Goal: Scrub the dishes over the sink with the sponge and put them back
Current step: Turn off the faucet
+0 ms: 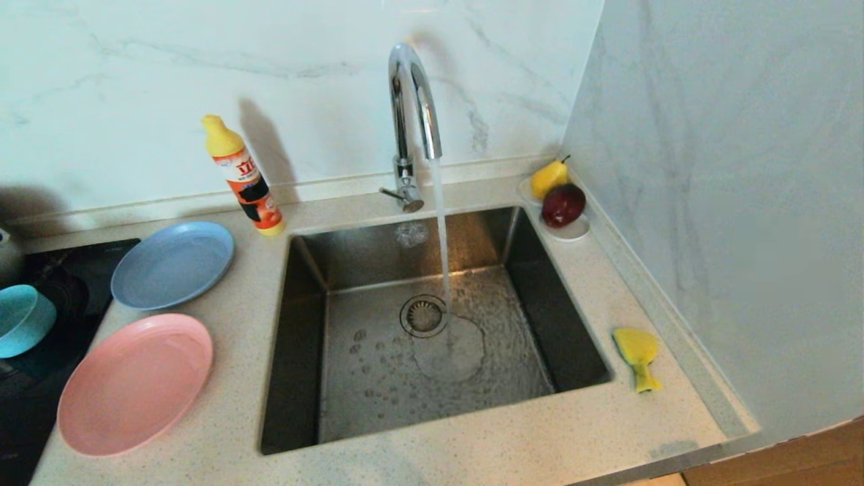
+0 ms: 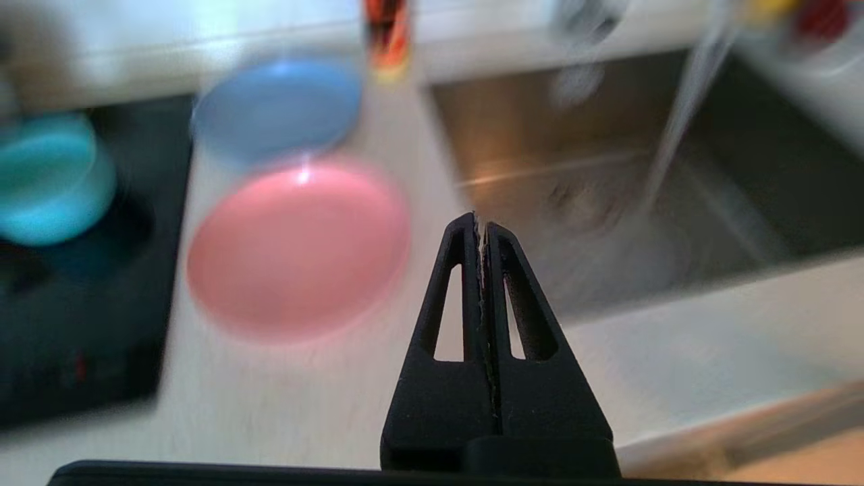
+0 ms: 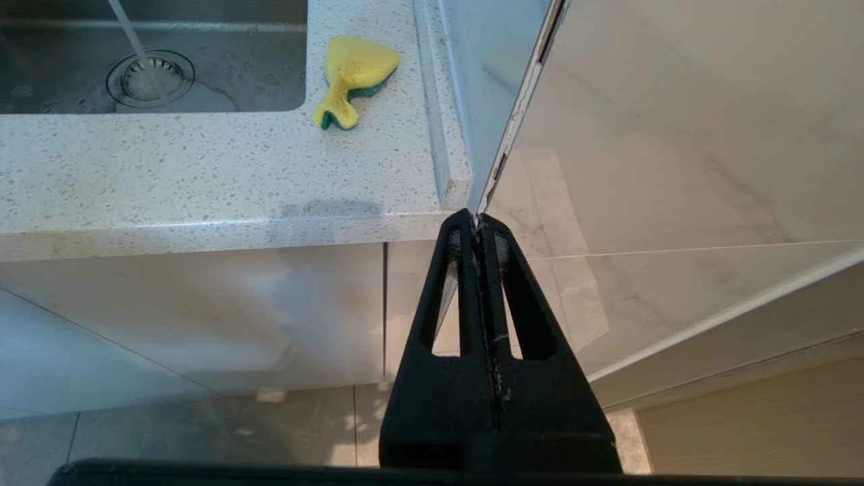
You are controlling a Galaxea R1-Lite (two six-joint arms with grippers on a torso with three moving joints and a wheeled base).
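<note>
A pink plate (image 1: pixel 135 383) and a blue plate (image 1: pixel 173 263) lie on the counter left of the sink (image 1: pixel 324 270). A teal bowl (image 1: pixel 23 319) sits on the black hob at the far left. The bent yellow sponge (image 1: pixel 638 356) lies on the counter right of the sink. Neither arm shows in the head view. My left gripper (image 2: pixel 480 223) is shut and empty, above the counter's front between the pink plate (image 2: pixel 297 250) and the sink (image 2: pixel 540 128). My right gripper (image 3: pixel 476 221) is shut and empty, low in front of the counter edge, with the sponge (image 3: pixel 354 77) beyond it.
Water runs from the chrome tap (image 1: pixel 413 121) onto the sink floor beside the drain (image 1: pixel 424 315). A yellow-capped detergent bottle (image 1: pixel 244 177) stands by the back wall. A pear (image 1: pixel 548 178) and a dark red fruit (image 1: pixel 563 204) rest on a white saucer (image 1: pixel 572 233). A marble wall (image 1: pixel 729 202) closes the right side.
</note>
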